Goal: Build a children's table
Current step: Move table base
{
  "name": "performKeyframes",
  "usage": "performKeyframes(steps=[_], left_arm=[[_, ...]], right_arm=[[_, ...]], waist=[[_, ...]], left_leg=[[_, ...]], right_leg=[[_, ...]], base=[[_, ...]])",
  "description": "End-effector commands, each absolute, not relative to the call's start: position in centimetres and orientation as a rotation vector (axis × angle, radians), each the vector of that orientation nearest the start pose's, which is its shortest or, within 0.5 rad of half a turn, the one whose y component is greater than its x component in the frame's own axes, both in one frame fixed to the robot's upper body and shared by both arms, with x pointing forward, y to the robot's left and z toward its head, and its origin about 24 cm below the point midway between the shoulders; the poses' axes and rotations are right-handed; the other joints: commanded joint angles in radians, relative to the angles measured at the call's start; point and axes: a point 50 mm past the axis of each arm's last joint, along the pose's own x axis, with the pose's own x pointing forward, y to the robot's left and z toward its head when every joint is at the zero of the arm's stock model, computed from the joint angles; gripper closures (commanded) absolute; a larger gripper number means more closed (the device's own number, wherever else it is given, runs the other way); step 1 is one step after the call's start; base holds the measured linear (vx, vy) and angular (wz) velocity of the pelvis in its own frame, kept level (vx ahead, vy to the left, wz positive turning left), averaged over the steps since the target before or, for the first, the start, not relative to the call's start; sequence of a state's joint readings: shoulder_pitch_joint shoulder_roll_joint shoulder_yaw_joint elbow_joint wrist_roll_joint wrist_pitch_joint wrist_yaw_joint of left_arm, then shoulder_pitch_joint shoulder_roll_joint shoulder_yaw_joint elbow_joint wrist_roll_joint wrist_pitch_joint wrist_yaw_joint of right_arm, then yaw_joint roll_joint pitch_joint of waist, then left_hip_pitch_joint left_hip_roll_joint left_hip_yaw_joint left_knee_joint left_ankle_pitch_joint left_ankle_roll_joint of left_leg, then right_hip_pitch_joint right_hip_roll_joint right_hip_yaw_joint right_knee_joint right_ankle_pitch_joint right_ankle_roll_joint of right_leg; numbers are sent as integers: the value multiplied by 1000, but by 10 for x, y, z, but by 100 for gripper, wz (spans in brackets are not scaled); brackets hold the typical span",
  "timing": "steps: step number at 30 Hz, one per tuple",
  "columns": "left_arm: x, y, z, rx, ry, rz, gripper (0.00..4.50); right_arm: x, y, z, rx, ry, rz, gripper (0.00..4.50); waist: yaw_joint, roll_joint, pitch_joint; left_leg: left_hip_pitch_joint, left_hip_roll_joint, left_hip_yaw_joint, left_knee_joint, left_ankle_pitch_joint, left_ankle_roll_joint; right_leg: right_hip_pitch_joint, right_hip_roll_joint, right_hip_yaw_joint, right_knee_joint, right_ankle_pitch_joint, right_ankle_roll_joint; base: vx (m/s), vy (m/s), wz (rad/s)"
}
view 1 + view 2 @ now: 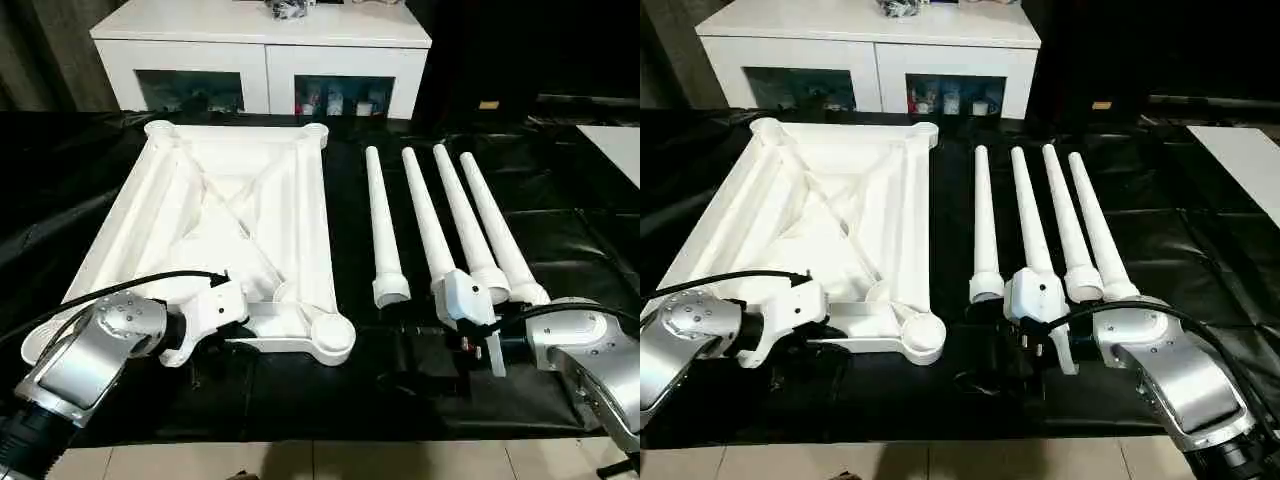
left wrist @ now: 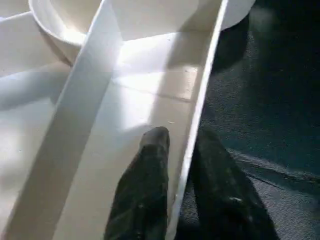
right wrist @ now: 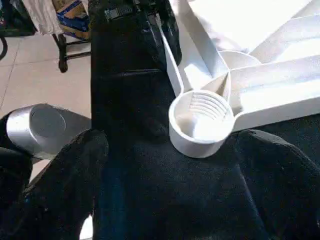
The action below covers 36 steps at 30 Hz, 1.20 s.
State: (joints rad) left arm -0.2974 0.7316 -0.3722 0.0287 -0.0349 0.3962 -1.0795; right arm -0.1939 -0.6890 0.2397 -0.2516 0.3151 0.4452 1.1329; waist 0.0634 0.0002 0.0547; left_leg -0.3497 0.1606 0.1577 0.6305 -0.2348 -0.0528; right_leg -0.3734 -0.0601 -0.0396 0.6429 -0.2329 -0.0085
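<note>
Here the left hand [image 2: 175,165] pinches the tabletop [image 1: 240,200] rim; the right hand [image 3: 170,185] gapes wide, empty.

You face a white cabinet [image 1: 262,45] with glass doors; black sheeting [image 1: 560,250] spreads in front of it, with pale floor tiles [image 1: 300,460] nearest you.

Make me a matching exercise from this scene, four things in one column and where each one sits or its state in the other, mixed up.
1. tabletop
2. four legs
3. left gripper
4. cabinet

a. lying side by side on the black sheet
b. behind the work area, glass doors
c. jaws on either side of the near rim wall
d. upside down, ribs showing

Pairs: 1-d, 2-a, 3-c, 4-b
</note>
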Motion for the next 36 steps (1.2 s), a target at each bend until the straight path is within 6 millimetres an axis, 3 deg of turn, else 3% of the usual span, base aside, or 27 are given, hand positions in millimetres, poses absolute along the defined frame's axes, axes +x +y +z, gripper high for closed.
performKeyframes(steps=[1, 3, 5, 8, 10, 11, 14, 25, 29, 33, 36], left_arm=[[261, 188, 50, 598, 688, -1157, 400], [260, 186, 47, 580, 695, -1138, 410], [261, 185, 46, 551, 691, -1101, 417], [263, 185, 44, 530, 687, -1012, 427], [262, 185, 43, 527, 689, -991, 434], [262, 185, 42, 531, 692, -986, 437], [261, 186, 41, 529, 698, -958, 446], [266, 208, 35, 620, 758, -749, 450], [266, 205, 36, 614, 739, -759, 450], [270, 186, 43, 664, 598, -856, 450], [274, 181, 49, 594, 569, -834, 388]], right_arm=[[233, -157, 95, -324, 375, 1374, 0], [233, -157, 94, -326, 374, 1367, 0], [234, -157, 94, -328, 370, 1357, 0], [235, -157, 94, -330, 365, 1344, 0], [236, -156, 94, -332, 360, 1343, 0], [239, -156, 94, -337, 358, 1324, 0], [242, -157, 93, -346, 351, 1298, 0], [257, -157, 93, -378, 318, 1193, 0], [260, -157, 94, -388, 307, 1167, 0], [267, -156, 93, -351, 304, 1086, 0], [269, -151, 91, -313, 315, 1063, 0]], waist=[[-1, 0, -46], [-3, 2, -47], [-5, -1, -48], [-8, -8, -47], [-11, -7, -48], [-15, -12, -49], [-23, -9, -47], [-27, -8, -49], [-26, -8, -47], [-25, -9, -46], [-22, -8, -48]], left_leg=[[2, 71, -24, -99, -155, 31], [1, 71, -24, -98, -153, 27], [-1, 70, -23, -97, -131, 32], [-5, 68, -22, -95, -122, 42], [-6, 67, -21, -93, -107, 49], [-7, 67, -20, -93, -98, 54], [-6, 66, -20, -93, -103, 59], [-4, 66, -18, -92, -100, 58], [-4, 67, -18, -95, -114, 54], [-3, 67, -18, -96, -115, 57], [-1, 68, -15, -95, -102, 48]], right_leg=[[32, -89, 55, -84, -155, -244], [33, -89, 56, -83, -146, -244], [35, -90, 56, -82, -118, -250], [39, -91, 56, -85, -147, -242], [39, -91, 57, -86, -151, -239], [39, -90, 56, -87, -146, -237], [36, -87, 54, -89, -160, -242], [33, -85, 54, -88, -142, -246], [33, -85, 54, -90, -163, -241], [30, -86, 55, -92, -165, -235], [30, -85, 55, -88, -150, -237]], base=[[0, 0, 0], [0, 0, 0], [0, 0, 0], [0, 0, 0], [0, 0, 0], [0, 0, 0], [0, 0, 0], [0, 0, 0], [0, 0, 0], [0, 0, 0], [0, 0, 0]])
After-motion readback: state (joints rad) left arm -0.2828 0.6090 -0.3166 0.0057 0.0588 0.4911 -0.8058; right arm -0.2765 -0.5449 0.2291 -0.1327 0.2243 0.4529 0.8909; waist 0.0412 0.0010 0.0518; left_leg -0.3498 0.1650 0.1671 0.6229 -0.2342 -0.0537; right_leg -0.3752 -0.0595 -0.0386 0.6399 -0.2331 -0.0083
